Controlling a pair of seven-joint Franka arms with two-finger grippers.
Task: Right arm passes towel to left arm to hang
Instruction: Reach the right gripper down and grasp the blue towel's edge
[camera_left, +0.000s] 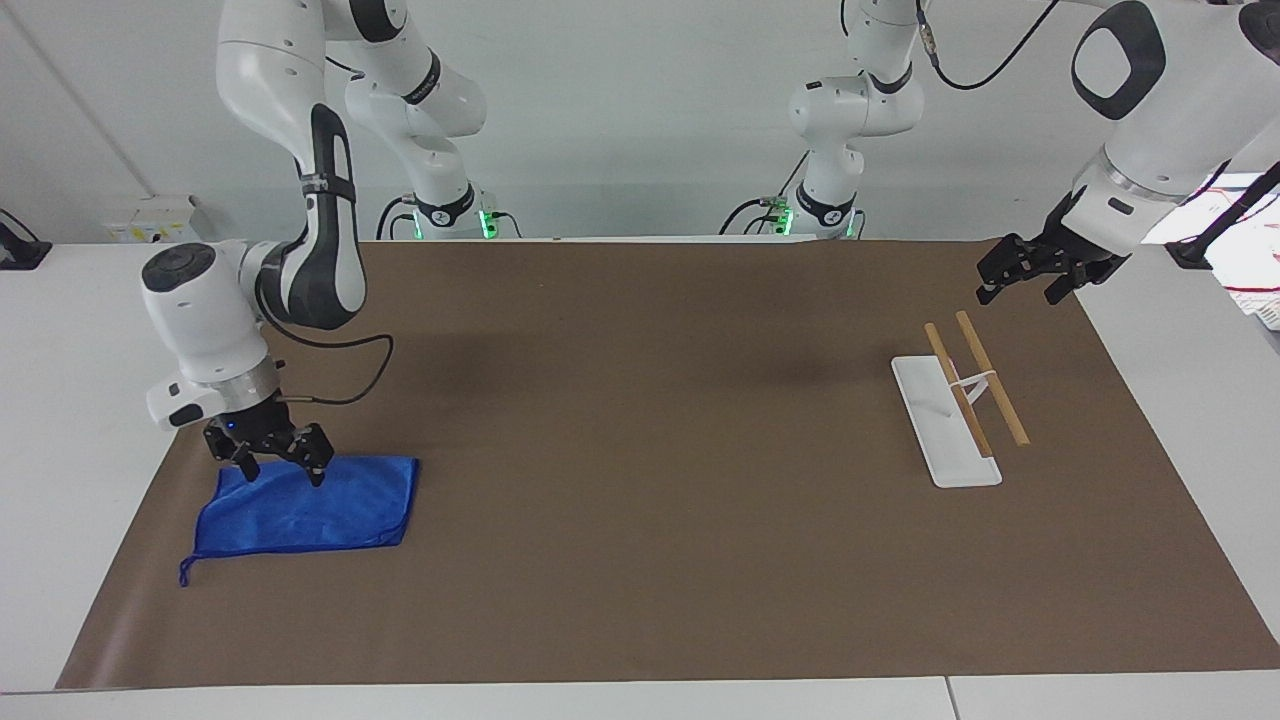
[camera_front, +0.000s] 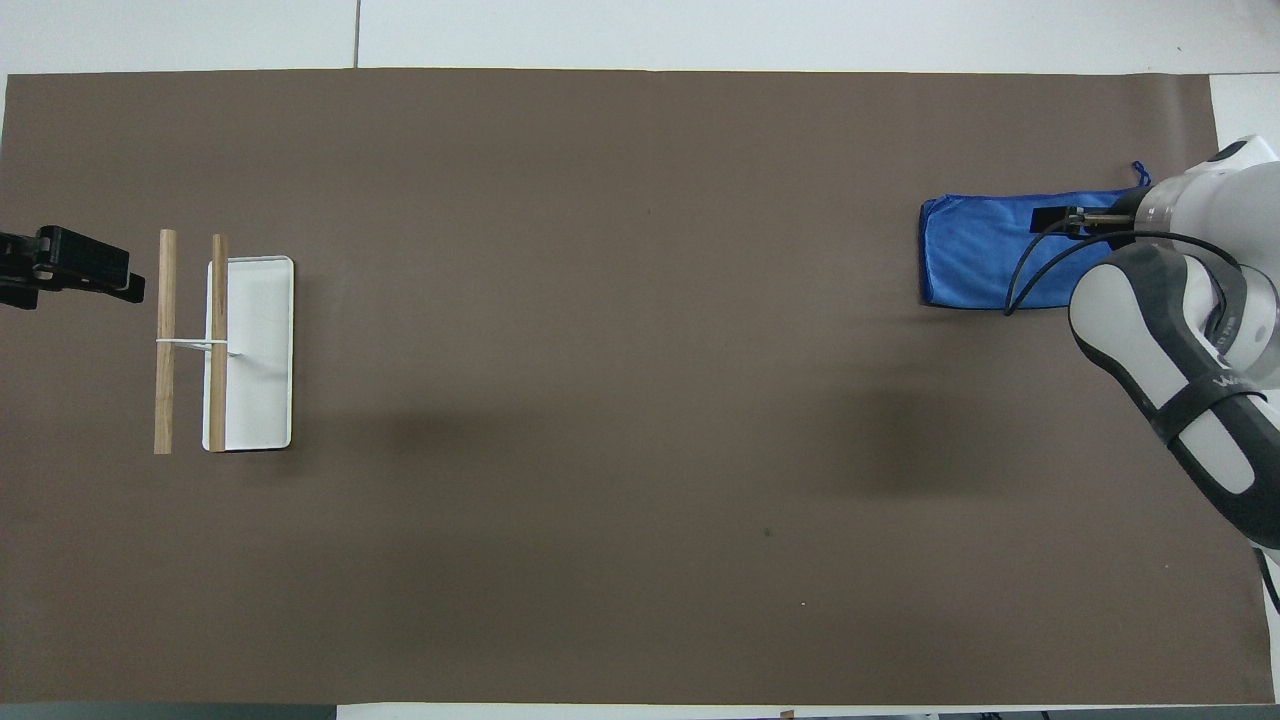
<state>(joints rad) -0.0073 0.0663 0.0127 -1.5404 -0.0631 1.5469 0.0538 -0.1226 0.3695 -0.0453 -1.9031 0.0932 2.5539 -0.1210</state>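
Observation:
The blue towel (camera_left: 320, 510) (camera_front: 975, 250) lies flat on the brown mat at the right arm's end of the table, its loop at the corner farthest from the robots. The right arm (camera_front: 1180, 300) reaches down to it. My right gripper (camera_left: 283, 474) is open, its fingertips spread over the middle of the towel; I cannot tell whether they touch it. In the overhead view the wrist partly hides those fingers. My left gripper (camera_left: 1020, 290) (camera_front: 125, 280) waits open in the air above the mat's edge beside the rack.
A rack (camera_left: 960, 400) (camera_front: 215, 340) with a white base and two wooden rods stands at the left arm's end. The brown mat (camera_left: 650, 450) covers most of the white table. Papers (camera_left: 1262, 290) lie off the mat past the left arm.

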